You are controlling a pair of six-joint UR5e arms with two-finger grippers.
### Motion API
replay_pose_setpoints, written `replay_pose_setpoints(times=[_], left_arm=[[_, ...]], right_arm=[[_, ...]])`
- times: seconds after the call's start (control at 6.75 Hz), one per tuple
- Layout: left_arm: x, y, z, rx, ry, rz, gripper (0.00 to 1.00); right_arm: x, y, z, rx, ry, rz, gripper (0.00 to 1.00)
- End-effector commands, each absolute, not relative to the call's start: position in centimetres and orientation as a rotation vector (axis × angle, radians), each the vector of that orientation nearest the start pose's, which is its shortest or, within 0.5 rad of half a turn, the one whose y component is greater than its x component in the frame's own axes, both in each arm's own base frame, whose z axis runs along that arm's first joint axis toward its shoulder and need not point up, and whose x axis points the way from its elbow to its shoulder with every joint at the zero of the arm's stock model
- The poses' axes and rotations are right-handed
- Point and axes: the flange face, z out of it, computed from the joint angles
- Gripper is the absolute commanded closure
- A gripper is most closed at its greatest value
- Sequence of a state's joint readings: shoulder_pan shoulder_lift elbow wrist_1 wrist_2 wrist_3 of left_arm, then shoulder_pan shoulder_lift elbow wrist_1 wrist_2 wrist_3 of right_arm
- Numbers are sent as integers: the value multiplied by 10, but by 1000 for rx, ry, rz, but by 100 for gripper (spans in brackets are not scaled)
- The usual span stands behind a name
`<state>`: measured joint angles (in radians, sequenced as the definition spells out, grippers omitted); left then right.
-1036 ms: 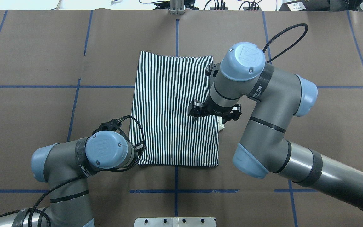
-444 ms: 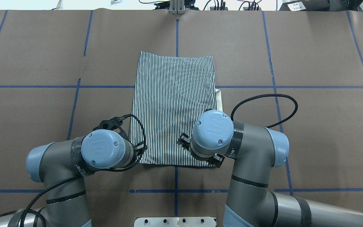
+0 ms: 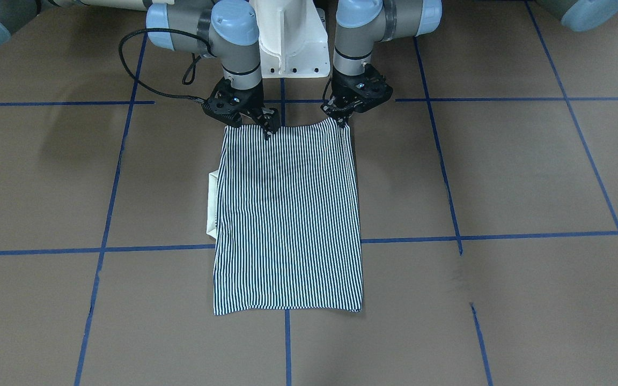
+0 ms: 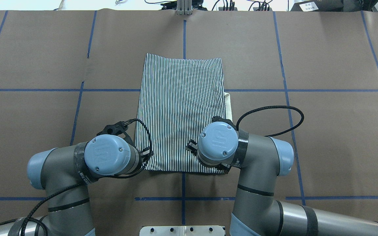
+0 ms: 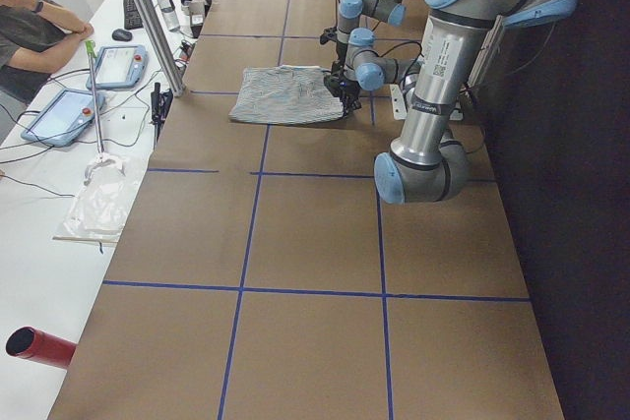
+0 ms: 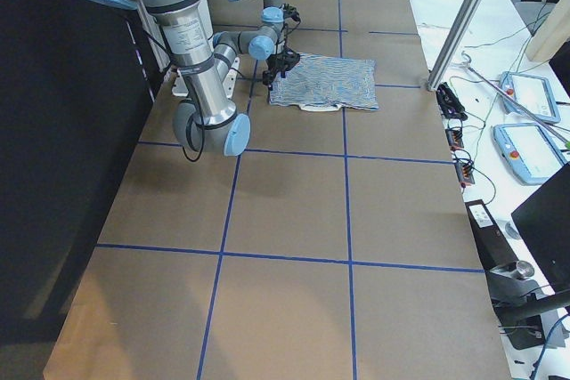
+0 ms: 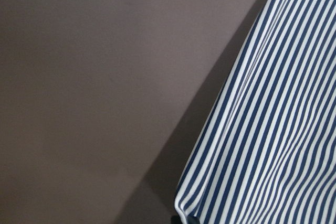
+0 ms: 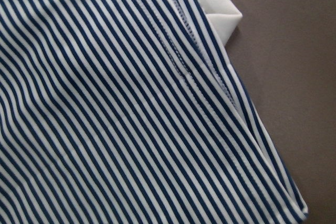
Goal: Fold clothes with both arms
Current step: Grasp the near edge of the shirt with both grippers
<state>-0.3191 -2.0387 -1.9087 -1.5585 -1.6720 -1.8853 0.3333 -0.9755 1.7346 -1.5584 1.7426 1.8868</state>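
Status: left gripper point(image 3: 341, 119) clamped on a robot-side corner of shirt point(image 4: 180, 111), flat on table point(image 4: 323, 131); right gripper point(image 3: 263, 126) at other robot-side corner, open.

Table point(image 4: 28, 49): brown paper covers the whole top.
Tape point(image 4: 110, 90): blue lines cross the paper and make big squares.
Base point(image 3: 293, 48): white, at the table's edge, with dark bolts low on its front.
Post point(image 5: 148, 17): silver metal, stands up at the other edge of the table.
Desk point(image 5: 39, 272): white, just beside the table.
Tablets point(image 5: 118, 66): two with pale blue rims lie on the desk near the post.
Person point(image 5: 39, 17): sits at the desk with arms folded, a dark band on one wrist.
Bag point(image 5: 98, 209): clear plastic, lies flat on the desk.
Tube point(image 5: 39, 346): red, stands on the desk, well apart from the bag.
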Motion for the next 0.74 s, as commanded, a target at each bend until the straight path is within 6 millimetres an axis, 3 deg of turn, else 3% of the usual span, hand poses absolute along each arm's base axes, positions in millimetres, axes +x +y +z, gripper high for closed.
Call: replay_pose_setpoints(times=[0.0, 0.59], left_arm=[[534, -306, 257, -95, 805, -559, 100], [534, -306, 257, -95, 805, -559, 100]], right_arm=[[-599, -332, 255, -159, -792, 554, 0], [-600, -331, 264, -164, -770, 558, 0]])
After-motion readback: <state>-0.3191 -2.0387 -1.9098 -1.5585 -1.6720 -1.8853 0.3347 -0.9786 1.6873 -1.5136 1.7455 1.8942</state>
